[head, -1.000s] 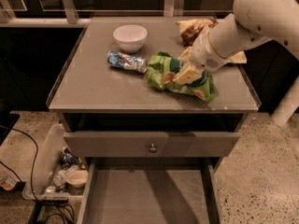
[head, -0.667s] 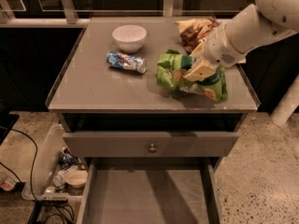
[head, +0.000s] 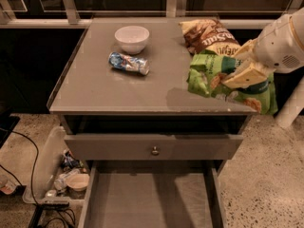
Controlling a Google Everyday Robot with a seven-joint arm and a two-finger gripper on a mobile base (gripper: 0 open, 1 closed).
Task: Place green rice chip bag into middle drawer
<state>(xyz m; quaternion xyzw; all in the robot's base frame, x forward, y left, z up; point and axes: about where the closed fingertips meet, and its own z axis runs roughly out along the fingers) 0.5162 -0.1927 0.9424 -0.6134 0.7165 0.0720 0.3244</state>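
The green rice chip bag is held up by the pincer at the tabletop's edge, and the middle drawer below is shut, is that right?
No. The camera view shows the middle drawer pulled open, not shut. The rest stands: the pincer holds the green rice chip bag up at the tabletop's edge.

Your gripper (head: pixel 240 72), jaws clamped on the green rice chip bag (head: pixel 209 75), hangs at right over the tabletop (head: pixel 104 89) edge, the brown chip bag (head: pixel 209 34) just behind. At lower centre, the middle drawer (head: pixel 149 198) offers open floor beneath the knobbed drawer front (head: pixel 118 146).
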